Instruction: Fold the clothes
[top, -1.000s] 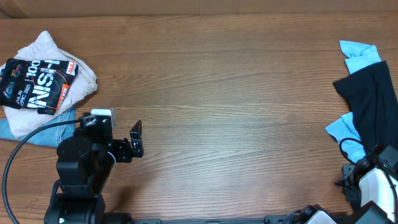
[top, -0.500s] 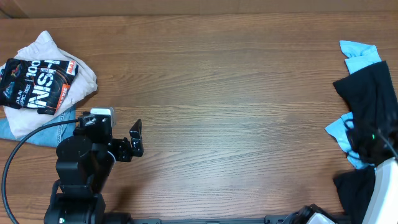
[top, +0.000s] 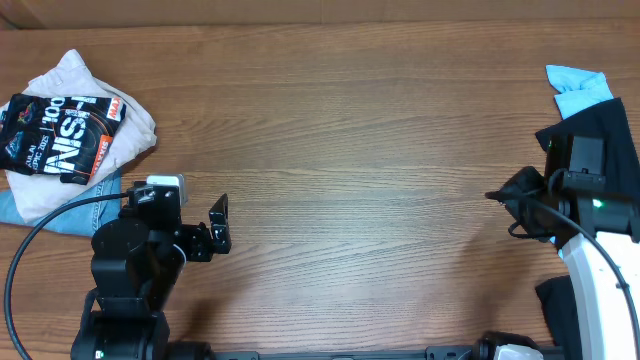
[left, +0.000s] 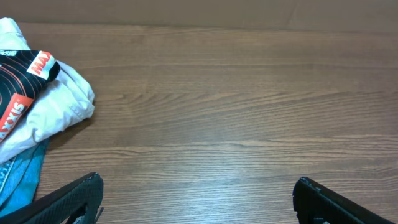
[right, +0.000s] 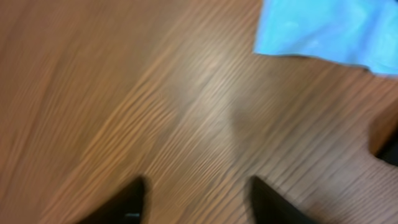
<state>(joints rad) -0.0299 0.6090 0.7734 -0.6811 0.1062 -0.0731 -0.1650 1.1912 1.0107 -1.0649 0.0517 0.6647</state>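
Right gripper (top: 500, 195): fingers spread, nothing between them, tips over bare table (top: 360, 130). Its wrist view is blurred, but we make out both dark fingertips (right: 132, 200) apart above the wood grain. The black shirt (top: 612, 135) lies behind this gripper, past its wrist, not touched by the fingers. The light blue shirt (top: 578, 84) lies under the black one, sticking out at both ends.

Left gripper (top: 220, 224): jaws wide, empty, over bare wood. Ahead of it and off to its left sits a pile: a lettered black garment (top: 58, 135) on top of a white garment (top: 135, 128).
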